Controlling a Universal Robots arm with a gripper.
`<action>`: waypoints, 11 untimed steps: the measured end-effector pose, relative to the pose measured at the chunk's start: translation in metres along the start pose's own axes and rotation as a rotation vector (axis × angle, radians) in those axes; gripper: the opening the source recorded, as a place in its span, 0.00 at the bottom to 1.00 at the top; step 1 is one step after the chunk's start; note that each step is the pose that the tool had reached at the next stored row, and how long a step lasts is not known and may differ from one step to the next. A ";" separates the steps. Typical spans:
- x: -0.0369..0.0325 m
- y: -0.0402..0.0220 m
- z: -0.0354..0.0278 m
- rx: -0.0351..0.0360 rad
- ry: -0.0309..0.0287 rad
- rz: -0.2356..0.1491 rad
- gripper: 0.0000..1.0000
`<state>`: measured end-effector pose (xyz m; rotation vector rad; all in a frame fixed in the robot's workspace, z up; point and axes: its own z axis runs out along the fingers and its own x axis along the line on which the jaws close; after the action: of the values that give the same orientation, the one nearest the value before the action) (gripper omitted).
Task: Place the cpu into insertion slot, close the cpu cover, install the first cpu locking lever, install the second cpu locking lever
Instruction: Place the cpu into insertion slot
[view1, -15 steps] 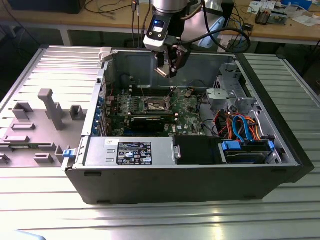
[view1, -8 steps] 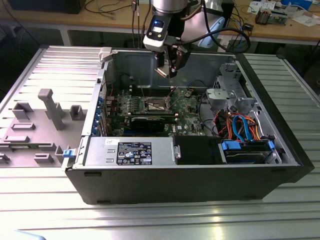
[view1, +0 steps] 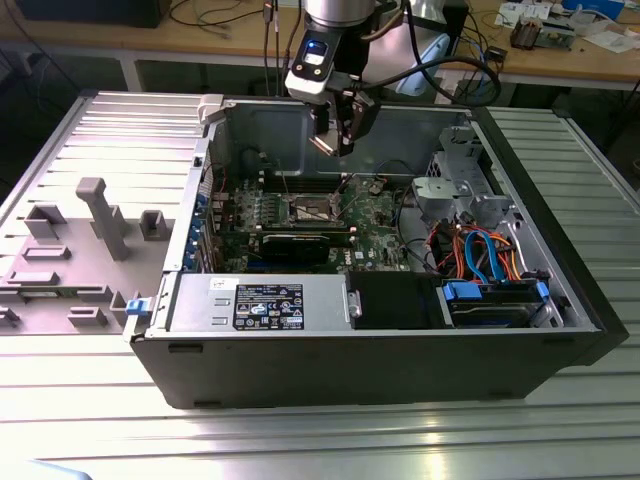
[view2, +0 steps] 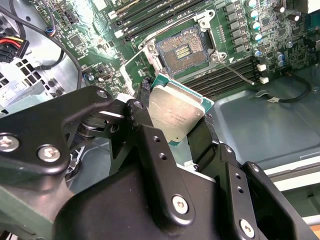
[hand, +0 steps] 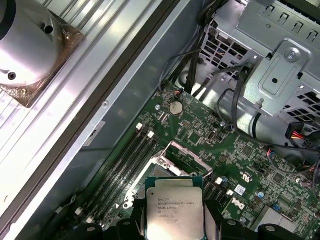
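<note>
The gripper (view2: 174, 119), lower centre in the second wrist view, is clamped on two opposite edges of the cpu (view2: 176, 109), leaving its metal top free. The chip hangs tilted above the green motherboard (view2: 280, 45). Beyond it, at upper centre, the insertion slot (view2: 182, 50) lies uncovered, apart from the chip.

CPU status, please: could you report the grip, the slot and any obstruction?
Gripper shut on cpu, above the motherboard. Insertion slot empty, contacts exposed. No obstruction seen between them.
</note>
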<state>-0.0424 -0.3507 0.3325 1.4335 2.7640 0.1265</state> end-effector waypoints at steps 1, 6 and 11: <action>0.0000 0.0000 0.0000 0.0001 -0.0002 0.002 0.55; 0.0000 0.0000 0.0003 -0.0001 -0.0009 0.009 0.55; 0.0000 0.0000 0.0005 -0.0001 -0.0015 0.017 0.55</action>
<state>-0.0424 -0.3507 0.3320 1.4569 2.7510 0.1259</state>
